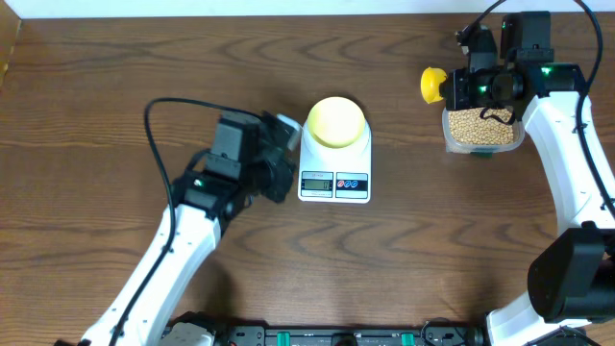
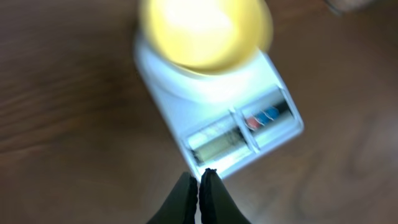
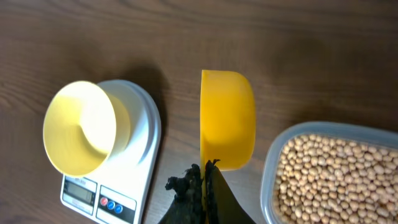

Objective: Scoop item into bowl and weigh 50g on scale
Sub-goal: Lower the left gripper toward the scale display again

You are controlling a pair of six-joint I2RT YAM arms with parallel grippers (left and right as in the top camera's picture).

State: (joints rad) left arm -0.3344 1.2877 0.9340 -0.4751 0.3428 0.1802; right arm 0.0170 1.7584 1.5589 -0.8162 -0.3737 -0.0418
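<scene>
The white scale (image 1: 334, 171) sits mid-table with the empty pale yellow bowl (image 1: 335, 121) on its top. My left gripper (image 1: 286, 181) is shut and holds nothing, its tips (image 2: 199, 177) just off the scale (image 2: 217, 118) near the display, below the bowl (image 2: 205, 31). My right gripper (image 3: 205, 169) is shut on the handle of a yellow scoop (image 3: 227, 118), held on its side above the table. The scoop (image 1: 432, 85) hangs left of the tan beans (image 1: 480, 125). The beans (image 3: 336, 174) fill a clear container. The scale (image 3: 140, 143) and bowl (image 3: 81, 127) lie to the scoop's left.
The clear plastic container (image 1: 446, 133) stands at the far right, under my right wrist. A black cable (image 1: 154, 125) loops over the wood left of my left arm. The table's back edge (image 1: 288, 17) meets a white wall.
</scene>
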